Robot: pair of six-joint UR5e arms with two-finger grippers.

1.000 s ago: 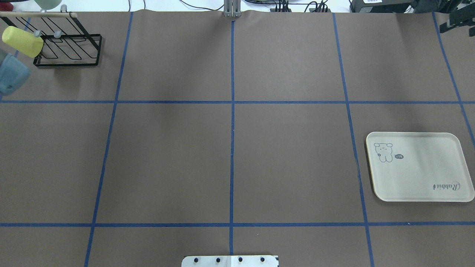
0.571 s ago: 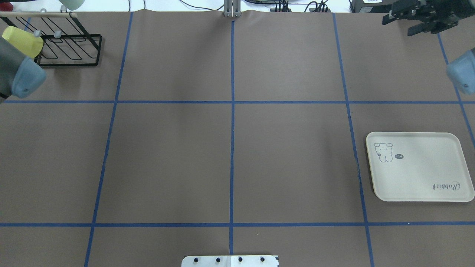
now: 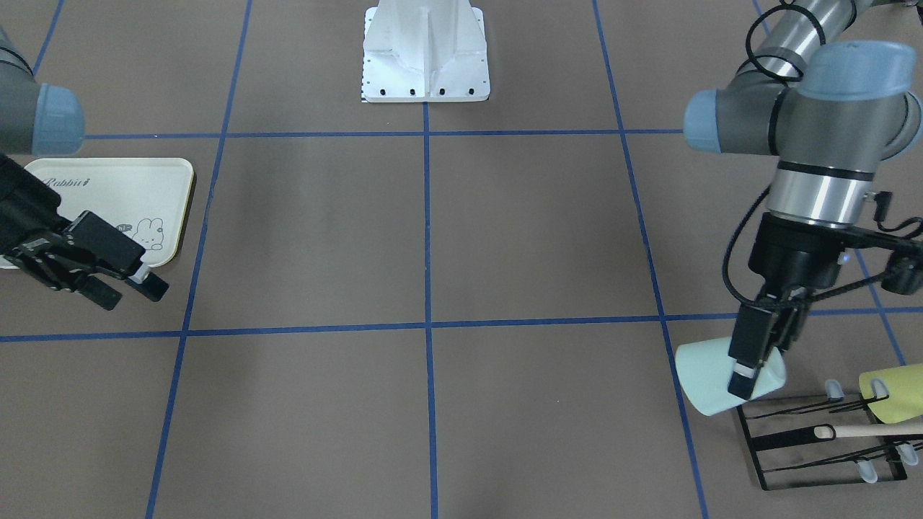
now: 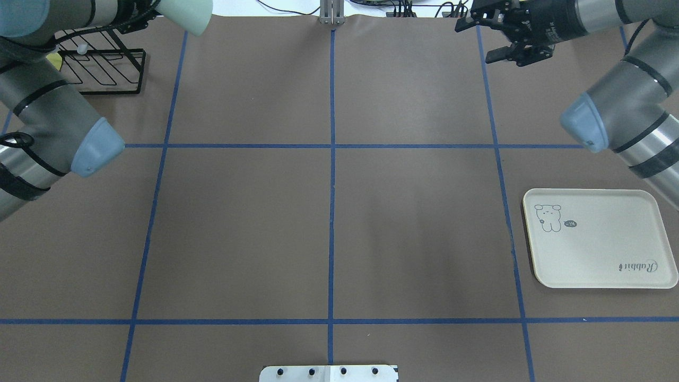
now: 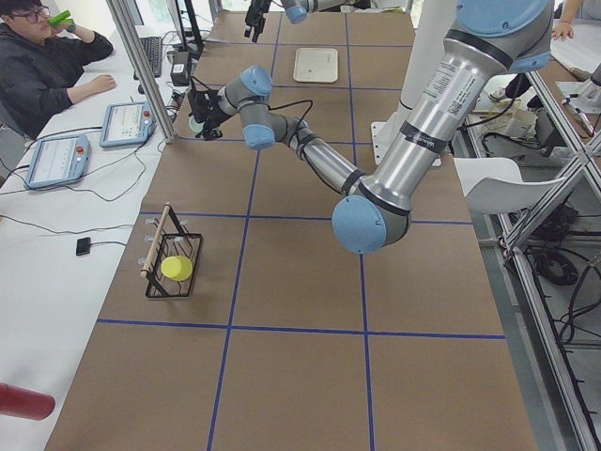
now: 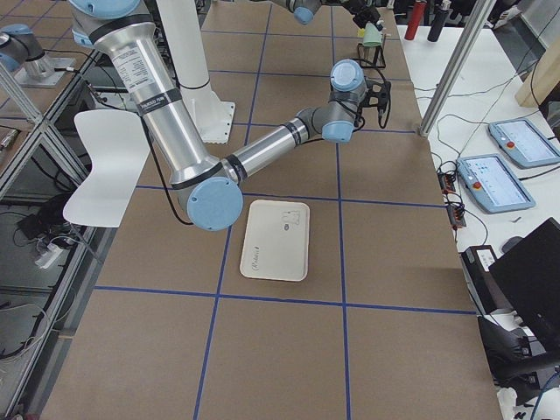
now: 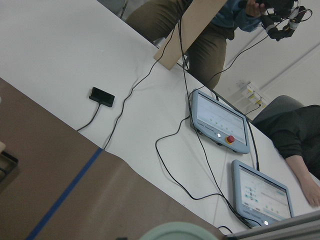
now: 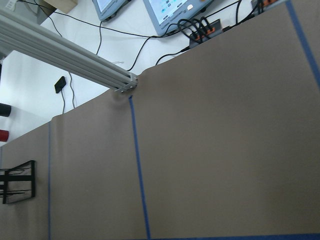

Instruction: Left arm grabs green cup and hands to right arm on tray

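My left gripper is shut on the green cup, a pale mint tumbler held tilted in the air just beside the rack. In the overhead view the green cup is at the far left edge of the table; its rim shows at the bottom of the left wrist view. My right gripper is open and empty, in the air past the tray's far end; overhead, the right gripper is at the far right. The cream tray lies bare on the right side and also shows in the front view.
A black wire rack with a wooden bar stands at the far left corner and holds a yellow-green cup. The robot base is at the near middle. Operators and control tablets sit beyond the far edge.
My left arm has swung in with the green cup, carrying it right from the rack. My right gripper has moved left along the far edge, and its arm has come further into view.
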